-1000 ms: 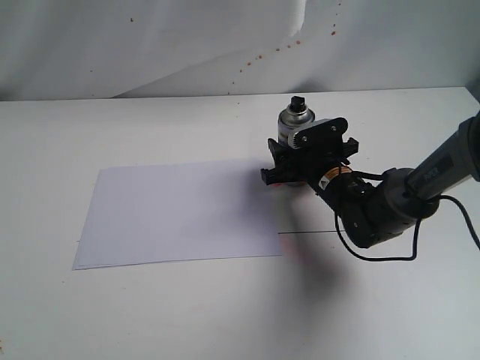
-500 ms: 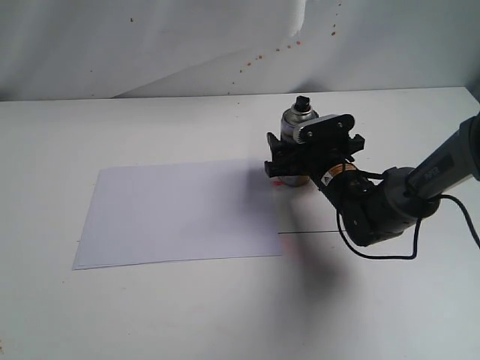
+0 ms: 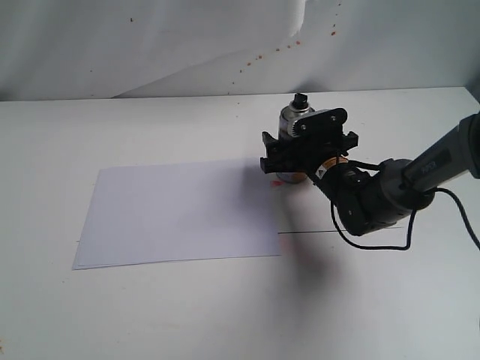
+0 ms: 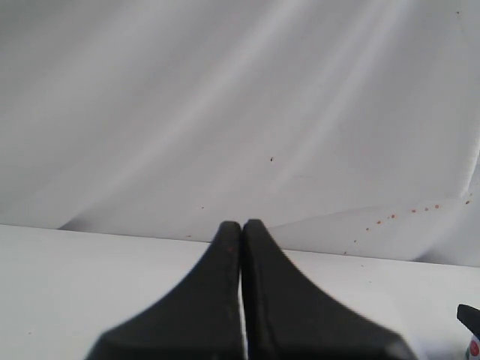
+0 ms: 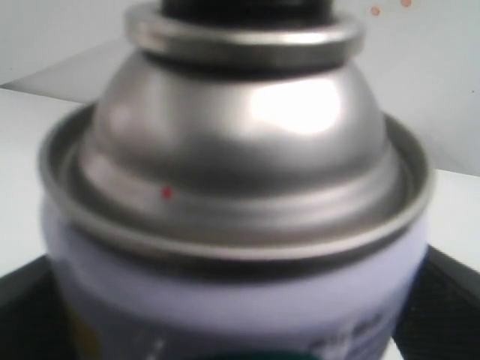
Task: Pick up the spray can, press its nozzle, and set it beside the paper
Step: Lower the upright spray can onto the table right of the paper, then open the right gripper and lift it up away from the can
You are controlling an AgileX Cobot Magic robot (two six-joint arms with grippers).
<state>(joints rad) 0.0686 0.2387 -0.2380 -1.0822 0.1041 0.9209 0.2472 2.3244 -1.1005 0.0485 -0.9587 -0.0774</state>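
Over the past second the right gripper (image 3: 300, 159) has shifted only slightly around the spray can (image 3: 295, 115), which stands upright on the worktop (image 3: 150, 315) between its jaws. Whether they pinch it or have let go cannot be told. The paper (image 3: 176, 214) lies just outside those jaws, so the set-down looks done, leaving only a clean retreat. The left gripper (image 4: 241, 234) has its jaws pressed together, empty.

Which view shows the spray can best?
Right wrist view: the spray can fills it, silver shoulder and rim close up, slightly blurred. The exterior view shows it small, mostly its top. Left wrist view: at most a sliver.
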